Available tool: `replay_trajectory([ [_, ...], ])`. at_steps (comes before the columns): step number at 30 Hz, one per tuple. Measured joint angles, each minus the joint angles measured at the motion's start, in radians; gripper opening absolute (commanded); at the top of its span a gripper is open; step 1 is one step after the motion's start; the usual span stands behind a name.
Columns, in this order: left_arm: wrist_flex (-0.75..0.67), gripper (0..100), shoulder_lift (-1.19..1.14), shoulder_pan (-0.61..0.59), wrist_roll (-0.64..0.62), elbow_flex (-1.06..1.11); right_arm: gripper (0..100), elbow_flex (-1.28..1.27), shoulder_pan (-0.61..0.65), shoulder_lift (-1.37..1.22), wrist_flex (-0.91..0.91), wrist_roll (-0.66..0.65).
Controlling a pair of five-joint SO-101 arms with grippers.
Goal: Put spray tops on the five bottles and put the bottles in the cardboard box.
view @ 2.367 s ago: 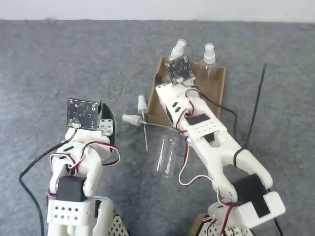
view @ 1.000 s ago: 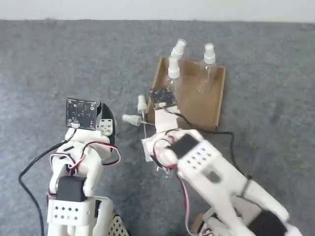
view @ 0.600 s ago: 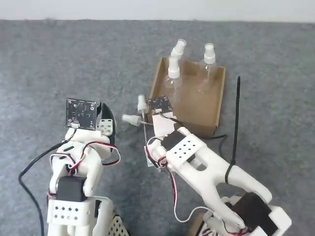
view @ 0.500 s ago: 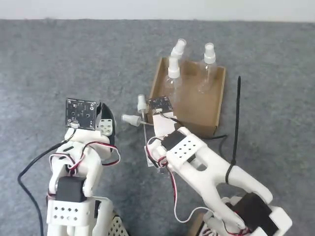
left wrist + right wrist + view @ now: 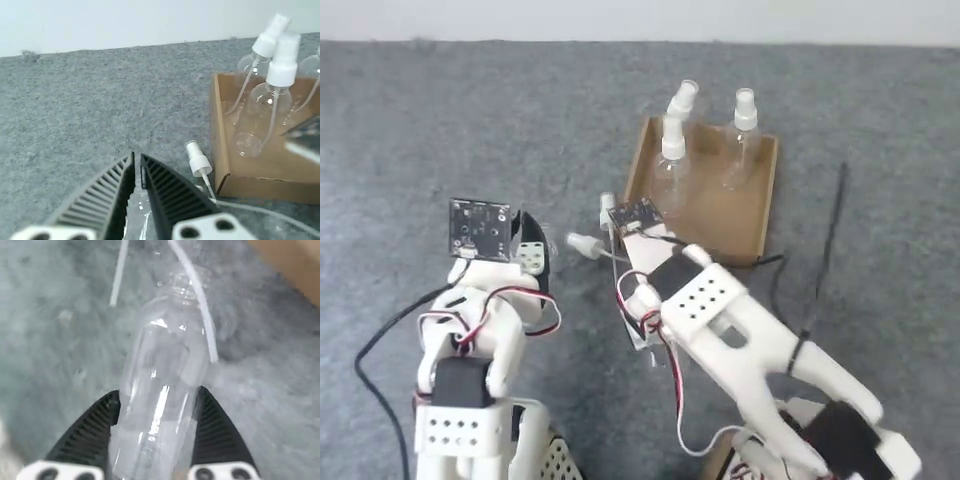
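The grey carpeted tabletop (image 5: pixel 440 120) stretches wide from the cardboard box to its left and far edges. A narrower strip toward the right edge is crossed by a black cable (image 5: pixel 830 235). The right arm (image 5: pixel 740 320) slants in from the near edge and covers most of the uncapped bottle (image 5: pixel 160 355) (from above, just a glint of clear plastic beside the arm). The right gripper (image 5: pixel 157 395) is clamped on that bottle's body, off the box's near-left corner; whether the bottle touches the carpet is unclear. The cardboard box (image 5: pixel 725 220) sits toward the far edge and holds three capped bottles: a leaning bottle (image 5: pixel 680 100) at its far-left corner, a front bottle (image 5: pixel 672 150), and a far-right bottle (image 5: pixel 745 112). The left arm (image 5: pixel 480 340) stands near-left, and the left gripper (image 5: pixel 137 172) has its jaws together on nothing. Two loose tops, an upright spray top (image 5: pixel 608 212) and a lying spray top (image 5: pixel 584 242), sit by the box's left wall, their tubes slipping under the right arm.
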State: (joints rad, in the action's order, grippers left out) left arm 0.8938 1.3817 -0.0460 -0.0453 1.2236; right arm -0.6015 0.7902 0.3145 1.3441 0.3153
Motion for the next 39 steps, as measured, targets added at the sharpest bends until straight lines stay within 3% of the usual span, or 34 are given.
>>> replay_trajectory([
  [7,0.018,1,-0.265,-0.058,0.000,-0.160,0.6,0.170,-0.006,0.160,0.310,-0.141],
  [11,0.025,5,-0.522,-0.057,0.000,-0.281,0.5,0.236,-0.101,0.230,0.405,-0.158],
  [15,0.074,10,-0.778,-0.081,0.000,-0.414,0.5,0.242,-0.304,0.273,0.408,-0.244],
  [22,0.130,10,-1.149,-0.095,0.048,-0.629,0.6,0.242,-0.824,0.279,0.408,-0.585],
  [25,0.133,10,-1.286,-0.092,0.061,-0.724,0.6,0.204,-1.025,0.265,0.354,-0.720],
  [28,0.155,10,-1.409,-0.069,0.051,-0.848,0.6,0.107,-1.148,0.195,0.207,-0.783],
  [33,0.227,11,-1.597,0.018,0.054,-1.086,0.6,0.021,-1.241,0.037,-0.023,-0.806],
  [39,0.262,16,-1.777,0.072,-0.002,-1.289,0.6,0.018,-1.298,-0.086,-0.155,-0.807],
])
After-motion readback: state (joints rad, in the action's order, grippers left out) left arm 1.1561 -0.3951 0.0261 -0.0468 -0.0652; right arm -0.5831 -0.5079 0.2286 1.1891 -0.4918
